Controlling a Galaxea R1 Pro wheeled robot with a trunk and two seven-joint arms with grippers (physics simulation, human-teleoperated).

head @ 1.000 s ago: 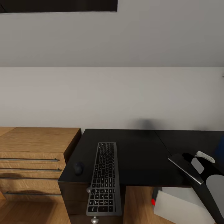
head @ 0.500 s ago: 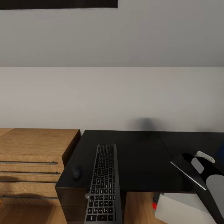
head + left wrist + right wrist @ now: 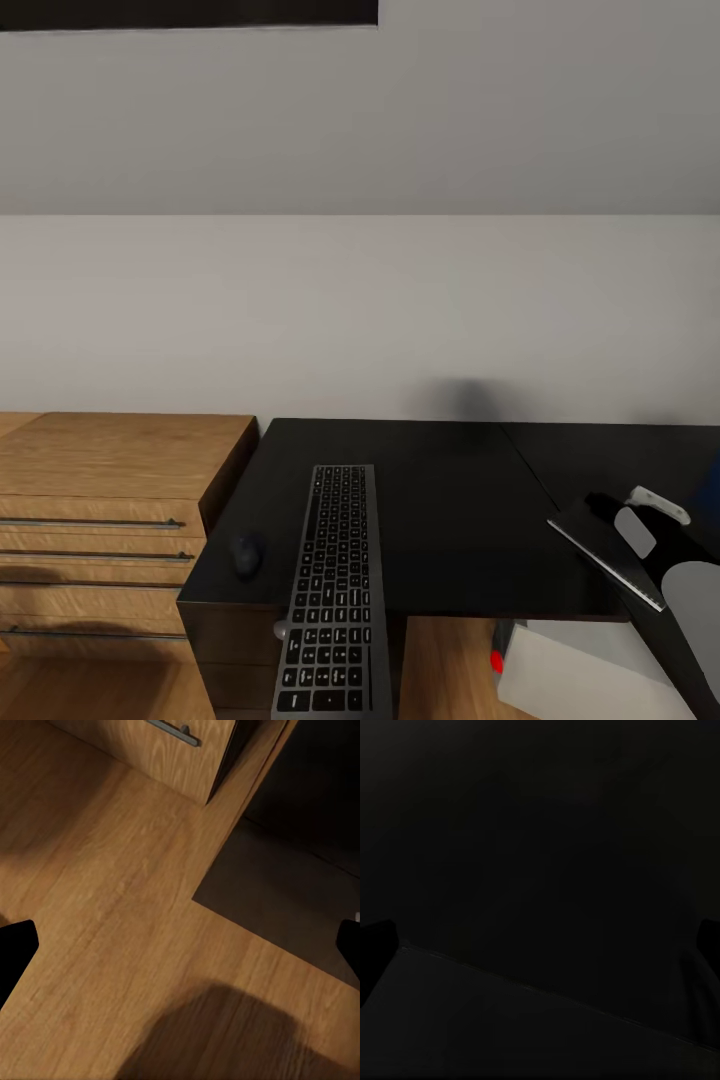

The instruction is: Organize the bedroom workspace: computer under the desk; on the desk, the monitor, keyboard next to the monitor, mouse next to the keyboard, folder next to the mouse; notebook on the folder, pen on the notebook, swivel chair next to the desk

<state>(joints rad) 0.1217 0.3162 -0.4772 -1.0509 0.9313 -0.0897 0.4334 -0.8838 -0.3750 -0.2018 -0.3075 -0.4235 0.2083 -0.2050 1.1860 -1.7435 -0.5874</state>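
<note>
**Operator:** While I look down from the head camera, I have the black bench in front of me against the pale wall. The keyboard lies lengthwise near the bench's left end, and its near end runs out over the front edge. The mouse sits just beside it, close to the front-left corner.

**Observer:** What about your arms?

**Operator:** My right arm comes in at the bench's right end, beside a thin dark slab lying on the bench; I cannot tell whether it is the folder. From the right wrist camera almost everything is black, so I cannot tell how the right pincer stands. On the left wrist camera I see the left pincer spread wide, its dark fingertips at opposite sides, nothing between them, over the wooden floor.

**Observer:** Anything else nearby?

**Operator:** A wooden drawer unit stands a small gap away from the bench's left end, and a white box with a red spot sits on the floor below the front edge, towards the right.
</note>
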